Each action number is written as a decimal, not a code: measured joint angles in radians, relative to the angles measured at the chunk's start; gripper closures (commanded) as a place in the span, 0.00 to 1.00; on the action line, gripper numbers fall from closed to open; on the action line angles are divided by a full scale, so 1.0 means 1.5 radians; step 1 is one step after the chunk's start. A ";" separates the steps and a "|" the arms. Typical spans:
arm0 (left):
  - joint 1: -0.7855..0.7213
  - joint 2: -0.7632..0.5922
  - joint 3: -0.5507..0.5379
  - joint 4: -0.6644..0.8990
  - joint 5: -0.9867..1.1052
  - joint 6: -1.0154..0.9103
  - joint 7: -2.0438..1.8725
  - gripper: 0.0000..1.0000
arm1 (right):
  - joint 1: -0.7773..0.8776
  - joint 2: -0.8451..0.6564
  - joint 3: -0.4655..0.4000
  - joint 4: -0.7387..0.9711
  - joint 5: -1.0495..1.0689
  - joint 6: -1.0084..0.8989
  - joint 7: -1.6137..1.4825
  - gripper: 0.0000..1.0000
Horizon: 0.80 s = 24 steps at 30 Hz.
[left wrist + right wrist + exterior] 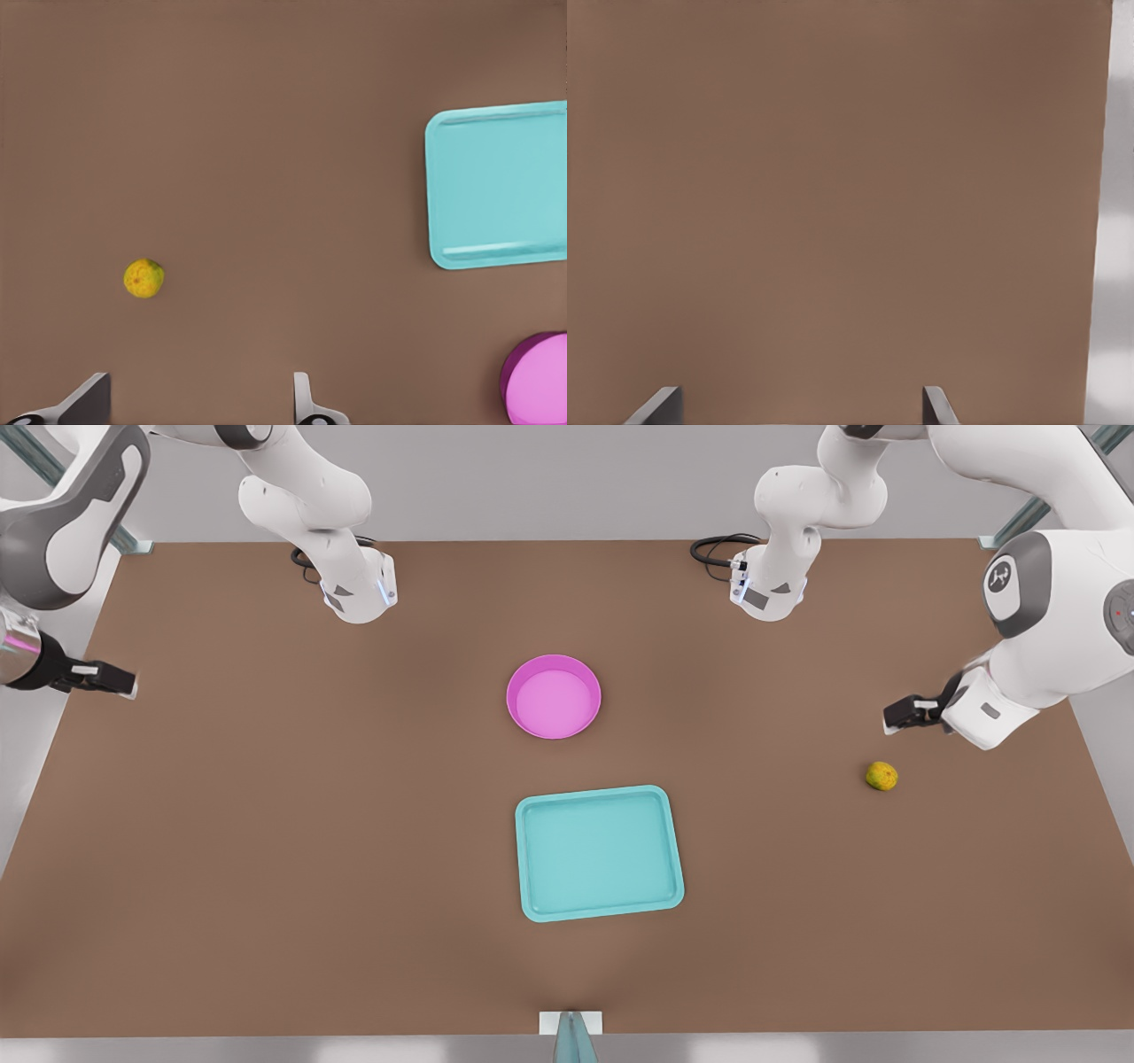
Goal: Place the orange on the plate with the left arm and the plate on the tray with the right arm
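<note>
The left gripper, fingers spread and empty, hovers near the orange, probably lining up a grasp. The plate sits bare on the counter just beyond the tray. The right gripper waits spread at the counter's opposite edge.

Right gripper spread apart above bare brown table near its edge.

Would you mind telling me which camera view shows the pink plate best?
The front view: the plate sits whole and unobstructed mid-table, rim and empty inside visible, beyond the tray. The left wrist view catches just a cut-off part of it at the picture's edge. The right wrist view looks at bare table.
</note>
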State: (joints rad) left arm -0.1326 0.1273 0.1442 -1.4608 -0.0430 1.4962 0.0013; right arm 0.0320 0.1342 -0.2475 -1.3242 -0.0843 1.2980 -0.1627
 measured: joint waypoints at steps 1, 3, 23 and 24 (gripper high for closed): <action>-0.004 0.002 0.005 -0.001 -0.001 0.005 0.000 0.00 | 0.001 0.000 0.000 0.000 0.000 0.009 -0.003 0.00; -0.011 0.034 0.031 -0.043 -0.001 0.019 -0.001 0.00 | 0.001 0.004 0.000 0.000 0.000 0.023 -0.008 0.00; 0.077 0.175 0.144 -0.492 -0.101 0.637 0.255 0.00 | 0.008 0.070 -0.001 0.011 0.001 0.025 -0.033 0.00; 0.077 0.179 0.144 -0.493 -0.101 0.645 0.267 0.00 | 0.008 0.071 -0.001 0.010 0.001 0.025 -0.033 0.00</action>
State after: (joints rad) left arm -0.0171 0.3961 0.3603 -2.2002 -0.1951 2.4639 0.4022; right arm 0.0443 0.2401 -0.2483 -1.3085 -0.0825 1.3354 -0.2129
